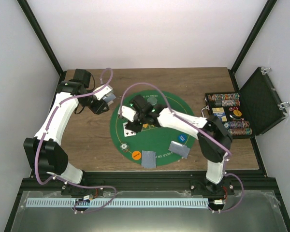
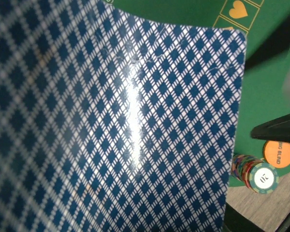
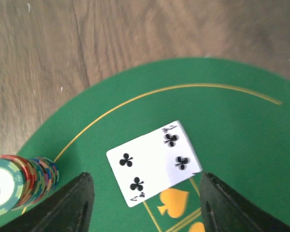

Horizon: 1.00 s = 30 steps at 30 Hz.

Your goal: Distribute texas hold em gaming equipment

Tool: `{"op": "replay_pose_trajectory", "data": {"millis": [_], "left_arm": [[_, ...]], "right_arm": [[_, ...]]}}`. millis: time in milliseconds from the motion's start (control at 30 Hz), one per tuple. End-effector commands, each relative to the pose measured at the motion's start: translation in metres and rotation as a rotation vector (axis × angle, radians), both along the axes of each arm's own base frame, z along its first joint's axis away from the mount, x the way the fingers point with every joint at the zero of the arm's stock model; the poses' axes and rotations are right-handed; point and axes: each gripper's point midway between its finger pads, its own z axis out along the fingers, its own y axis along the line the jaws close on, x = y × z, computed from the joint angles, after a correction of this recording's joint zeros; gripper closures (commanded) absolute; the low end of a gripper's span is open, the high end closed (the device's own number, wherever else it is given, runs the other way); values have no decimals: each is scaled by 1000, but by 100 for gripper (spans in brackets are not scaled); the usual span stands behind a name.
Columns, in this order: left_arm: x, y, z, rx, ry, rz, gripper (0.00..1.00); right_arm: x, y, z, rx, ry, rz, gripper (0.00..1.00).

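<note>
Dealing is looking partway done: the right pincer (image 3: 147, 193) is hanging open over a face-up white four-of-clubs card (image 3: 152, 162) while the left pincer (image 1: 105, 101) is gripping blue-checked cards (image 2: 116, 121) yet undealt

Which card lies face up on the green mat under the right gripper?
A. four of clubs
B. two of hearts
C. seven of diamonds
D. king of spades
A: the card shows four black clubs and a 4 at its corners, flat on the green mat below the open right gripper.
</note>
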Motion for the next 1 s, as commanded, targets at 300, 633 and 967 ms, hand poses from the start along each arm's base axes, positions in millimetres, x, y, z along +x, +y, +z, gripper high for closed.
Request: {"op": "replay_pose_trajectory", "data": {"millis": [300, 633, 967], "left_arm": [[-37, -33, 14, -49, 24, -204, 59], [-48, -61, 18, -80, 51, -281, 59], [-48, -63, 16, -86, 60, -282, 59]], "right_arm": [[43, -53, 183, 821, 539, -49, 0], [40, -26, 179, 838, 668, 25, 5], [39, 13, 161, 812, 725, 44, 8]]}}
